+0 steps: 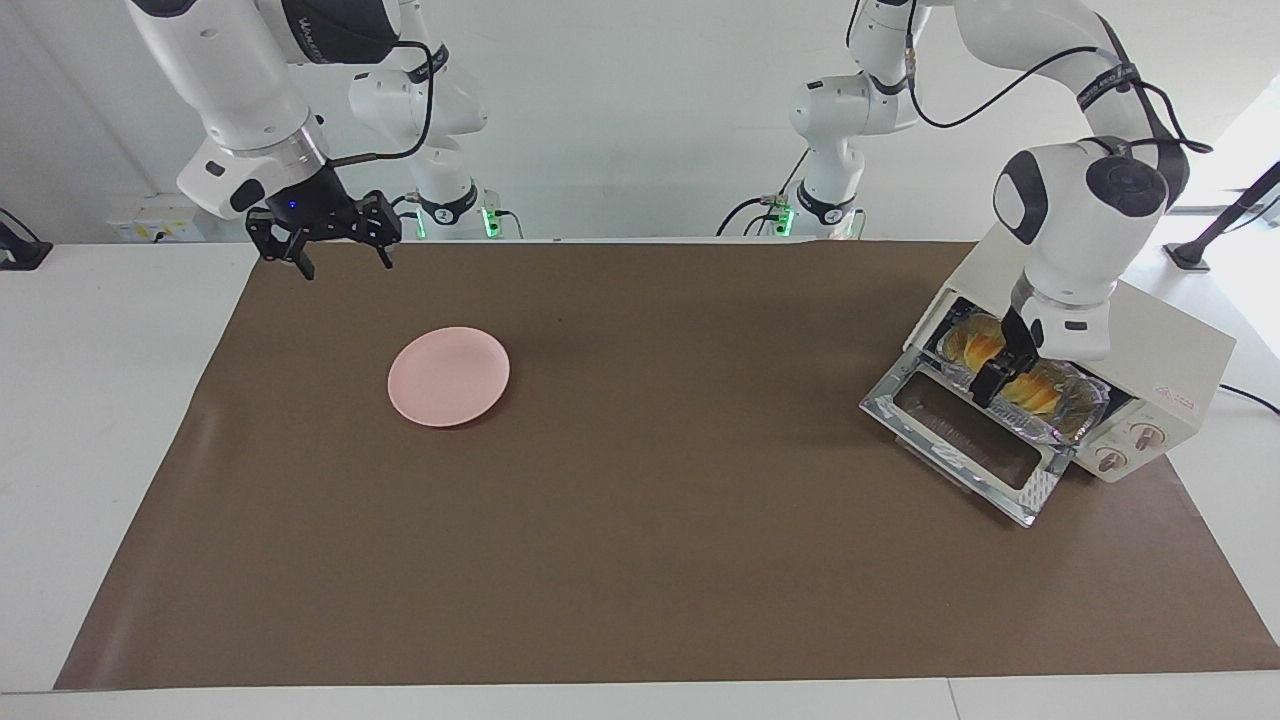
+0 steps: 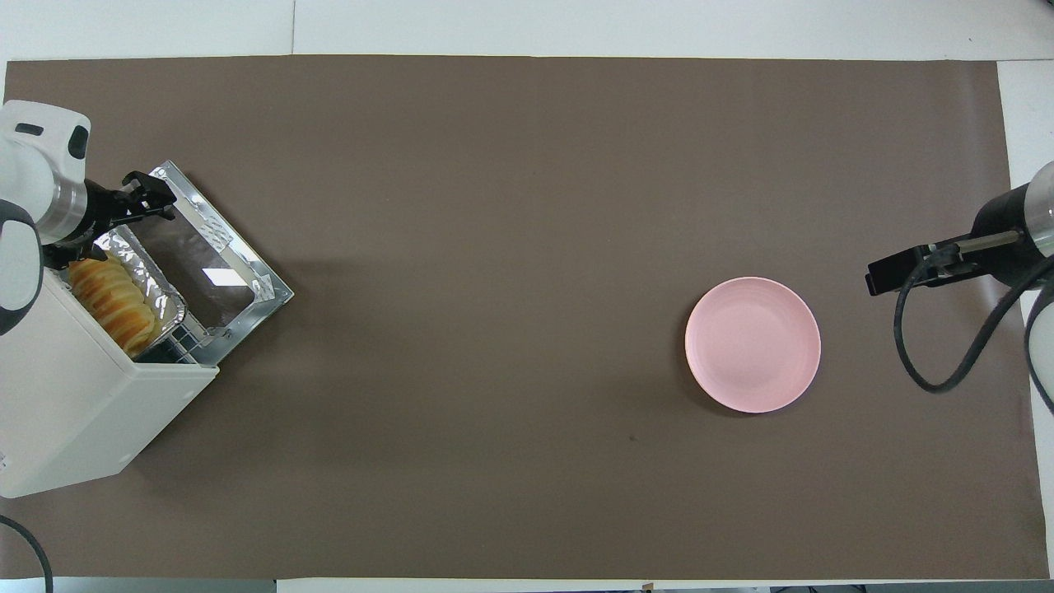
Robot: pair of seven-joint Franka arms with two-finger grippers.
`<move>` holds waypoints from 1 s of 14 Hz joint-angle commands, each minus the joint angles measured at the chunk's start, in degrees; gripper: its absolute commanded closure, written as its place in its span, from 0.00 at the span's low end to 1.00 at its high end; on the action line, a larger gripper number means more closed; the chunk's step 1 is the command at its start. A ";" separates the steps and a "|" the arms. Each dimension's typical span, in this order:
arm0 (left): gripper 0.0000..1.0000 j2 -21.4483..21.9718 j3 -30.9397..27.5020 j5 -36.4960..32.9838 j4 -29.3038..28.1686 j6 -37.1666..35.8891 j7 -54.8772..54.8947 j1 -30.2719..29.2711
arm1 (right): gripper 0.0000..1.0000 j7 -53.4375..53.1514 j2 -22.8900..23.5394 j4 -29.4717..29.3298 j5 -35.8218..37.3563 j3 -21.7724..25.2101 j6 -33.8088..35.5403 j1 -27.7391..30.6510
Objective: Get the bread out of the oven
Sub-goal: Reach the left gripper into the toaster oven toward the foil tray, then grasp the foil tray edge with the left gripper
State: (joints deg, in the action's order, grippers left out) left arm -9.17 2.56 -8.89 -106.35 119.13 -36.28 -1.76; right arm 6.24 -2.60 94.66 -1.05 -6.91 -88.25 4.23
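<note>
**K:** With the glass drop-down door flat on the brown mat, the cream-white boxy toaster oven [image 1: 1090,345] at the left arm's end of the counter is open for access. Small golden-yellow ridged bread loaf [image 1: 1040,390] sits in the crinkled silver foil tray [image 1: 1085,415], on the rack in the oven mouth. Not out yet.

**M:** Left gripper [image 1: 1005,365]?

**K:** Above one end of the loaf and the open door's edge, wrist pointing down. Jaws spread, nothing held. From the facing view I can't tell if a finger touches the bread. Reads as lining up a grasp across the loaf's width, since lengthwise wouldn't fit.

**M:** Right gripper [image 1: 335,250]?

**K:** Waiting, up in the air over the mat edge at the right arm's end. Jaws spread, empty. Keeps out of the way.

**M:** Drop target?

**K:** Likely the round pink plate [image 1: 449,376], flat on the mat, well apart from the oven, toward the right arm's end. Bare, so ready to receive.

**M:** Risks?

**K:** Foil is light, so it may lift with the loaf if the jaws catch its rim. Oven roof overhangs part of the tray, so pull outward before lifting.
</note>
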 commanded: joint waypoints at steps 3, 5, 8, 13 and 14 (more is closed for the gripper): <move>0.07 -3.65 0.17 -1.74 -1.66 7.15 -5.73 -1.22 | 0.00 -0.27 -1.27 1.23 -0.10 -0.65 0.36 0.95; 0.15 -3.40 0.17 -2.44 -4.03 10.24 -5.55 -2.19 | 0.00 -0.18 -1.27 1.15 -0.10 -0.65 0.36 0.86; 0.49 -3.13 0.17 -3.49 -5.26 10.25 -4.86 -2.19 | 0.00 -0.27 -1.27 1.23 -0.10 -0.65 0.36 0.86; 1.00 -2.60 0.69 -4.29 -6.07 8.75 6.19 -1.14 | 0.00 -0.27 -1.27 1.15 -0.10 -0.65 0.27 0.95; 1.00 -3.21 1.48 -4.21 -4.58 8.58 7.44 1.39 | 0.00 -0.27 -1.27 1.23 -0.10 -0.65 0.36 0.86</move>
State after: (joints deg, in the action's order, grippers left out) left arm -13.50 3.27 -12.07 -110.63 127.61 -31.65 -3.26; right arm 6.24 -2.60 94.66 -1.05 -6.91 -88.24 4.23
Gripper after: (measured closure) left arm 0.982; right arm 0.000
